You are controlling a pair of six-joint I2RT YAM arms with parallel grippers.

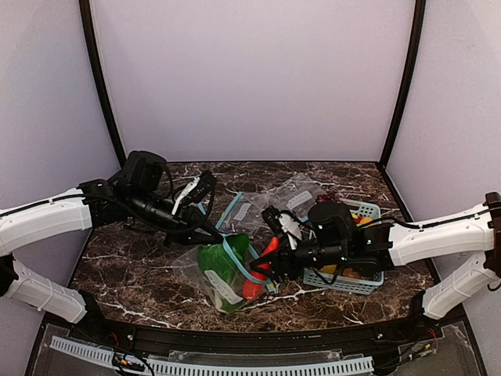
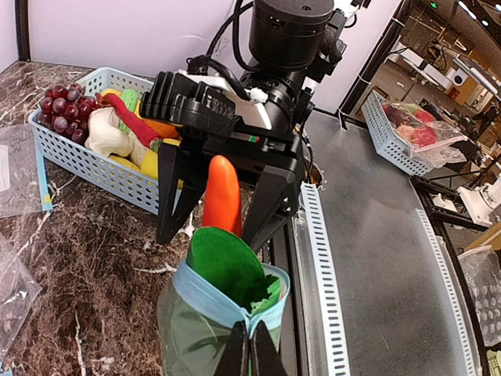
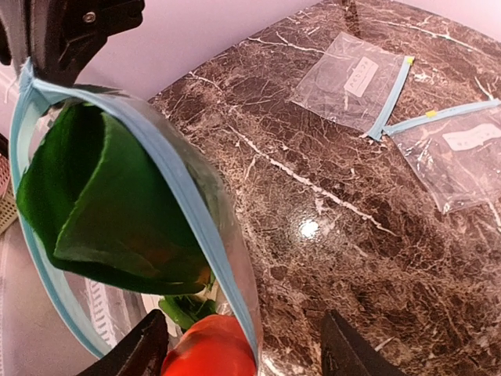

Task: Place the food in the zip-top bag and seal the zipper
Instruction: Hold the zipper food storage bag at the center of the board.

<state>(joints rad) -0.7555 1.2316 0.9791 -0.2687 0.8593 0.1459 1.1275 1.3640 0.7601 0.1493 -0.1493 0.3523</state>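
**Item:** large clear plastic zip-top bag (image 1: pixel 210 276), held up above the dark marbled worktop (image 3: pixel 329 196) between the two arms, mouth turned toward the right arm.

**Contents:** leafy toy vegetable with broad green leaves (image 2: pixel 227 262), inside the bag and crowding the mouth.

**Left hand** (image 2: pixel 250 352): pinched tight on the light-blue zipper strip (image 2: pixel 207 298) at the rim.

**Right hand** (image 2: pixel 213 231): spread wide either side of the red-orange tapered toy vegetable (image 2: pixel 222 196), apparently not squeezing it. The vegetable's lower end is already inside the mouth, beside the leaf.

**Nearby:** pale blue mesh basket (image 2: pixel 86 160) of other toy produce.

**Step, as judged:** feeding the tapered vegetable into the bag.

**Handling notes:**
- Hold the rim raised and steady.
- Slide the vegetable down the free side of the mouth, not onto the leaf, which may block it.
- Draw the right hand straight back, clear of the zipper.
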